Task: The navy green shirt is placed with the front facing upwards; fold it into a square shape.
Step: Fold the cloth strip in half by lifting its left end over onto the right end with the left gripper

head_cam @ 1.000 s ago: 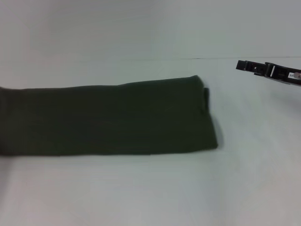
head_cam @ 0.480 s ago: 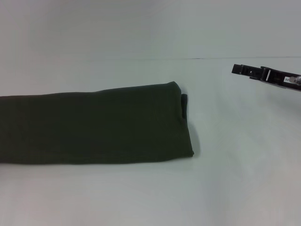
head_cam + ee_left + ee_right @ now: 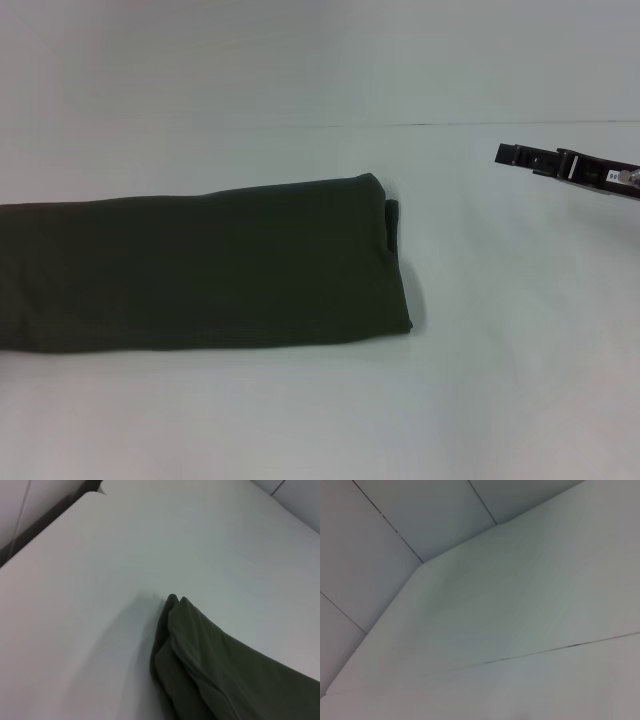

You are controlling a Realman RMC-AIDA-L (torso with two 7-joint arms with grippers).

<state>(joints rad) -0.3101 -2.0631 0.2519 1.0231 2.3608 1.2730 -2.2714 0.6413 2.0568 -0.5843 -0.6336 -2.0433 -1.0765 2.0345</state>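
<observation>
Dark olive-green cotton shirt (image 3: 200, 265), folded into a long band, has shifted left; right gripper (image 3: 520, 155), grip unclear, has edged farther from it

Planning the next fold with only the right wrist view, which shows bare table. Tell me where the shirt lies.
Observer: The navy green shirt lies as a long folded band on the table, running off the head view's left edge.
Operator: Place my right gripper.
Observer: The right gripper hovers beyond the shirt's right end, apart from it.
Operator: Describe the other end.
Observer: The left wrist view shows stacked folded layers there.
</observation>
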